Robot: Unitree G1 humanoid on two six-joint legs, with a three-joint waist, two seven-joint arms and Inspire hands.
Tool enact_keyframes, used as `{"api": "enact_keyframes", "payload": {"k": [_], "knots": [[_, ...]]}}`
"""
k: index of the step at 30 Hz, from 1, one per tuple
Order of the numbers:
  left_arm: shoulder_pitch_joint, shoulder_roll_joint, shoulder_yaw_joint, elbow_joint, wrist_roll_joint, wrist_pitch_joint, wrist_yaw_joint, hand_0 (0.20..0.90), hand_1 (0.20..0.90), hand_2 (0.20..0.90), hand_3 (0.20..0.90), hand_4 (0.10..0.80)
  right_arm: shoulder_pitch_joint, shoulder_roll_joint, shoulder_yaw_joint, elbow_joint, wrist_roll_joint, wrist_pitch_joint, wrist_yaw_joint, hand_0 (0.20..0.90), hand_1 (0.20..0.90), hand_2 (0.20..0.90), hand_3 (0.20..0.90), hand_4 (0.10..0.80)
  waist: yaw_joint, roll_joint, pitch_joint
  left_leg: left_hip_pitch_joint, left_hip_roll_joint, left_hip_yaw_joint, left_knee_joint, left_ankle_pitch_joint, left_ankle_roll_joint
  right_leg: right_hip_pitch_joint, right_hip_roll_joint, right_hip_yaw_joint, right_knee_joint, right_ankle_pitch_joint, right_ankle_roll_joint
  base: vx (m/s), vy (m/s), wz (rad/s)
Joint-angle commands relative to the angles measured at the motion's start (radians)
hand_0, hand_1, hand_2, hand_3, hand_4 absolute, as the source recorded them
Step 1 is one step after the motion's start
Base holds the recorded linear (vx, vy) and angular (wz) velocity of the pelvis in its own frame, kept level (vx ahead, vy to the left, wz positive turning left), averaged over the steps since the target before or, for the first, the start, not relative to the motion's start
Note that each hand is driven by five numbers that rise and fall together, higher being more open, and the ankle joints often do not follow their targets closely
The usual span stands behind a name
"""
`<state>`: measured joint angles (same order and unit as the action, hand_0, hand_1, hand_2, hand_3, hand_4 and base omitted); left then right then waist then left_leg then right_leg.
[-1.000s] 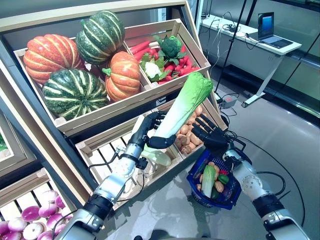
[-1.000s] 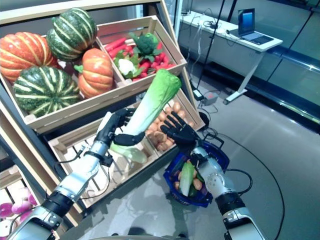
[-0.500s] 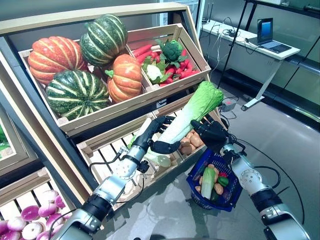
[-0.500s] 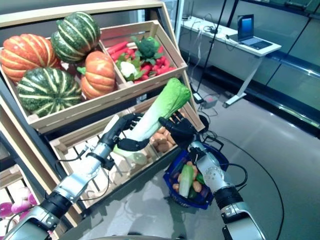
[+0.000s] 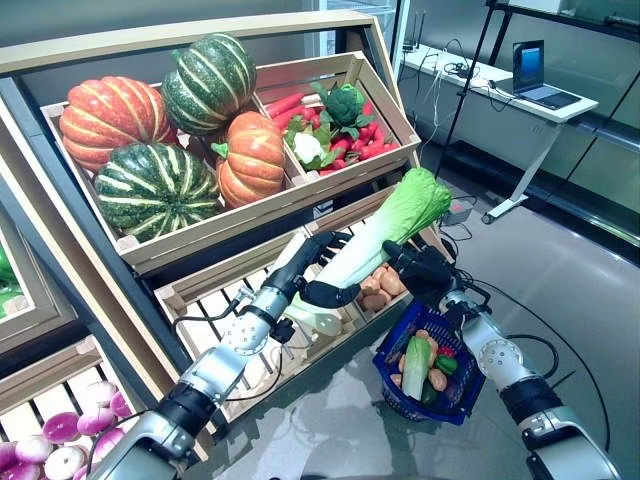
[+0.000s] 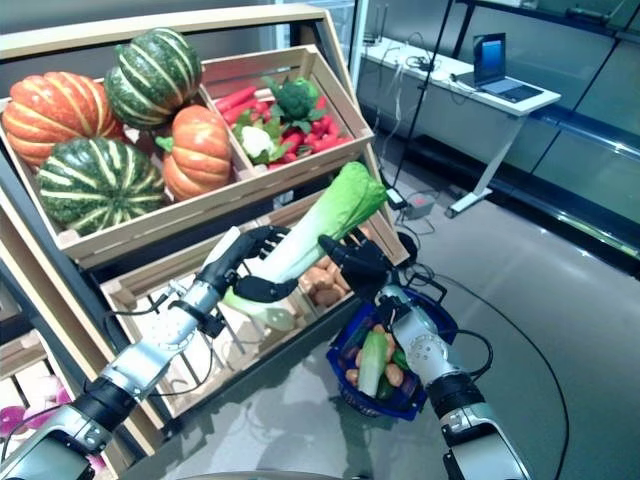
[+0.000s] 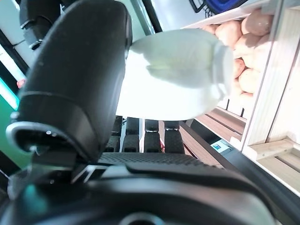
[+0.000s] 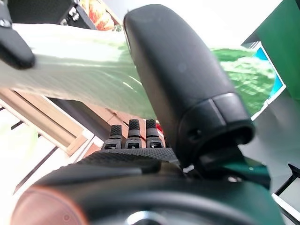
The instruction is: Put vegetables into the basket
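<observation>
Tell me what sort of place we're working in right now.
Likely a mock grocery produce stand inside a lab or office: slanted wooden crates hold pumpkins and radishes, while a desk with a laptop stands behind on a polished floor.

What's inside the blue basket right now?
The blue basket below the right hand holds a pale green vegetable, brown potato-like pieces and something red; whatever lies beneath them is hidden.
</observation>
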<state>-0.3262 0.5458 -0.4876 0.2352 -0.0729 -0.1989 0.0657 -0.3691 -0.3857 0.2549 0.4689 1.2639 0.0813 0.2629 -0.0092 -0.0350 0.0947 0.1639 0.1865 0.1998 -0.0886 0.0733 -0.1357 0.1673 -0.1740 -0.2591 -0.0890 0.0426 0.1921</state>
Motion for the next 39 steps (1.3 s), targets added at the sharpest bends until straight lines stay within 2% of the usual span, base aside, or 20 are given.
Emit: {"api": "enact_keyframes", "payload": {"k": [1,8,14,15,16,17,34,35,36,39], "knots": [[-0.195,-0.041,-0.138,-0.208,0.006,-0.162,-0.141,0.300,0.300,0.300,0.300,0.400,-0.241,0.023,-0.019,0.040,0.031,-0.104,-0.040,0.900,0.900,0.900,0.900,0.800,0.029,0.004,-0.062,-0.005,-0.027,-0.031,0.001,-0.092,0.026,0.003,0.008,0.006,0.009,-0.025,-0.037,0.000,0.000,0.00],[-0.198,-0.041,-0.198,-0.270,-0.022,-0.162,-0.215,0.300,0.300,0.300,0.300,0.400,-0.306,0.030,-0.013,0.093,-0.014,-0.130,-0.086,0.900,0.900,0.900,0.900,0.800,0.035,0.008,-0.059,-0.007,-0.029,-0.037,0.001,-0.094,0.027,0.001,0.007,0.009,0.011,-0.025,-0.038,0.000,0.000,0.00],[-0.200,-0.034,-0.235,-0.305,-0.026,-0.171,-0.240,0.300,0.300,0.300,0.300,0.400,-0.356,0.026,-0.016,0.134,0.031,-0.165,-0.129,0.900,0.900,0.900,0.900,0.800,0.044,0.009,-0.058,-0.008,-0.031,-0.046,0.001,-0.095,0.026,0.005,0.005,0.005,0.011,-0.024,-0.037,0.000,0.000,0.00],[-0.199,-0.031,-0.238,-0.311,-0.024,-0.171,-0.243,0.300,0.300,0.300,0.300,0.400,-0.360,0.028,-0.021,0.134,0.038,-0.173,-0.140,0.540,0.540,0.540,0.540,0.560,0.045,0.010,-0.057,-0.009,-0.032,-0.048,0.001,-0.095,0.026,0.005,0.005,0.005,0.011,-0.025,-0.037,0.000,0.000,0.00],[-0.198,-0.030,-0.243,-0.312,-0.023,-0.173,-0.243,0.300,0.300,0.300,0.300,0.400,-0.363,0.031,-0.024,0.134,0.048,-0.177,-0.151,0.488,0.488,0.488,0.488,0.525,0.045,0.010,-0.057,-0.009,-0.032,-0.049,0.001,-0.095,0.026,0.004,0.005,0.005,0.011,-0.025,-0.037,0.000,0.000,0.00],[-0.198,-0.030,-0.249,-0.314,-0.019,-0.176,-0.238,0.300,0.300,0.300,0.300,0.400,-0.367,0.034,-0.028,0.138,0.056,-0.184,-0.166,0.300,0.300,0.300,0.300,0.400,0.046,0.011,-0.057,-0.010,-0.032,-0.051,0.001,-0.095,0.026,0.004,0.004,0.005,0.012,-0.024,-0.037,0.000,0.000,0.00],[-0.193,-0.020,-0.250,-0.306,0.001,-0.150,-0.158,0.300,0.300,0.300,0.300,0.400,-0.370,0.045,-0.047,0.152,0.061,-0.226,-0.223,0.300,0.300,0.300,0.300,0.400,0.049,0.011,-0.059,-0.015,-0.034,-0.059,0.001,-0.095,0.027,0.000,0.005,0.009,0.009,-0.021,-0.038,-0.001,0.001,0.02],[-0.192,-0.022,-0.246,-0.299,-0.001,-0.142,-0.151,0.460,0.460,0.460,0.460,0.507,-0.366,0.046,-0.049,0.150,0.056,-0.227,-0.226,0.300,0.300,0.300,0.300,0.400,0.049,0.011,-0.059,-0.015,-0.034,-0.058,0.001,-0.094,0.027,-0.001,0.005,0.010,0.008,-0.020,-0.038,0.000,0.000,0.00],[-0.190,-0.025,-0.243,-0.289,-0.006,-0.130,-0.144,0.900,0.900,0.900,0.900,0.800,-0.363,0.043,-0.052,0.149,0.049,-0.225,-0.230,0.300,0.300,0.300,0.300,0.400,0.048,0.011,-0.060,-0.015,-0.033,-0.057,0.001,-0.094,0.027,-0.001,0.004,0.010,0.008,-0.020,-0.037,0.000,0.000,0.00],[-0.172,-0.022,-0.223,-0.276,-0.013,-0.118,-0.123,0.900,0.900,0.900,0.900,0.800,-0.348,0.029,-0.063,0.150,0.035,-0.220,-0.231,0.300,0.300,0.300,0.300,0.400,0.047,0.011,-0.061,-0.014,-0.032,-0.055,0.001,-0.094,0.025,-0.001,0.004,0.011,0.007,-0.018,-0.037,0.000,0.000,0.00]]}}
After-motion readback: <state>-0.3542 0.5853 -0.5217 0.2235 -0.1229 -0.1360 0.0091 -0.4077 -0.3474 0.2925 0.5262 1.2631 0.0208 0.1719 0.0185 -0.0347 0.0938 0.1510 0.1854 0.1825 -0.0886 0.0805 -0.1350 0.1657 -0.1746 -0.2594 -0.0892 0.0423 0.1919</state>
